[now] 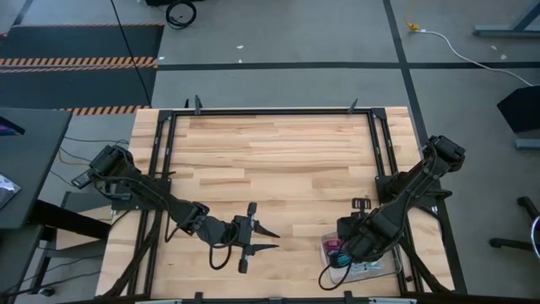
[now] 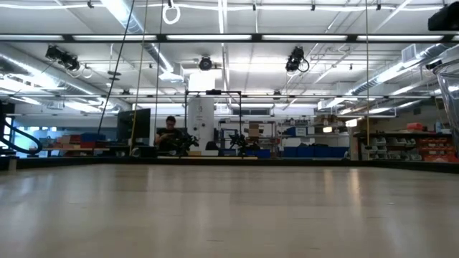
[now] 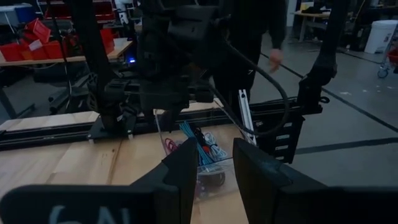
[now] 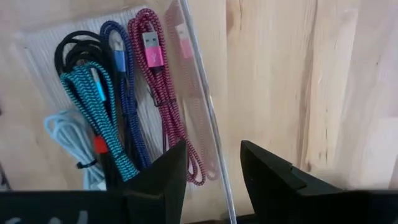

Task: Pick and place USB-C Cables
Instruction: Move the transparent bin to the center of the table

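A clear plastic tray [image 1: 373,268] lies near the table's front right corner. In it lie several USB-C cables side by side: magenta [image 4: 155,93], blue-purple [image 4: 126,93], teal [image 4: 93,102], black [image 4: 69,46] and pale blue [image 4: 62,134]. My right gripper [image 4: 214,155] hangs over the tray [image 4: 200,112], points down and is open. Its fingers stand over the tray's rim beside the magenta cable and hold nothing. My left gripper [image 1: 277,241] waits level over the table's front middle. It is open and faces the tray and its cables [image 3: 202,146].
Bare wooden table spreads left of and beyond the tray. A black frame [image 1: 278,111] runs along the table's edges. A person [image 3: 273,59] stands behind the table's right side. A long white cord [image 1: 460,49] lies on the floor beyond the table.
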Robot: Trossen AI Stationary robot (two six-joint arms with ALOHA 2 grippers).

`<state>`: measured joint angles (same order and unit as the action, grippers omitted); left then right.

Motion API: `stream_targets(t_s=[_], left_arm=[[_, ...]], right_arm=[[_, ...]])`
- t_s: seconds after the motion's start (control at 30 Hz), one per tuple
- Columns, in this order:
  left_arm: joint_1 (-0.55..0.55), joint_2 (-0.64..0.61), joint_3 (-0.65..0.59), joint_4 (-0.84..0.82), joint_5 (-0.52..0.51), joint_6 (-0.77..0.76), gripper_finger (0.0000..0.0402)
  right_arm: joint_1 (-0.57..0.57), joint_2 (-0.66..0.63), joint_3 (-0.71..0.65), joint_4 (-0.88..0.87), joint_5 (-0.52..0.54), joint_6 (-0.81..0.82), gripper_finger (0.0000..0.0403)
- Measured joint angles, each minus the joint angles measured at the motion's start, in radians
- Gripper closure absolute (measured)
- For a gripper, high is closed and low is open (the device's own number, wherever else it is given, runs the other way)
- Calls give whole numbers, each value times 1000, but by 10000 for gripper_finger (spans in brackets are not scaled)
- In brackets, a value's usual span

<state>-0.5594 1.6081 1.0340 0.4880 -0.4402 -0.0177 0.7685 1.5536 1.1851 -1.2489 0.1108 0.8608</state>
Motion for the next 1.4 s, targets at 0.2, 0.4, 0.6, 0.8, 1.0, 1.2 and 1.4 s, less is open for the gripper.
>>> stream_targets(t_s=[0.2,0.4,0.6,0.8,1.0,1.2,1.4], left_arm=[[0,0,0,24,0,1,290],[0,0,0,25,0,2,290],[1,0,0,24,0,3,290],[2,0,0,24,0,3,290],[1,0,0,24,0,3,290],[-4,-9,0,14,0,4,290],[-46,-77,0,-36,0,2,290]], right_arm=[[-16,0,-103,62,-70,-1,247],[-26,0,-170,112,-49,-35,250],[-39,0,-172,150,-63,-93,334],[-62,-2,-171,230,-51,-153,389],[-134,-2,-171,298,-39,-214,396],[-276,0,-171,382,-2,-330,398],[-472,1,-172,513,0,-488,398]])
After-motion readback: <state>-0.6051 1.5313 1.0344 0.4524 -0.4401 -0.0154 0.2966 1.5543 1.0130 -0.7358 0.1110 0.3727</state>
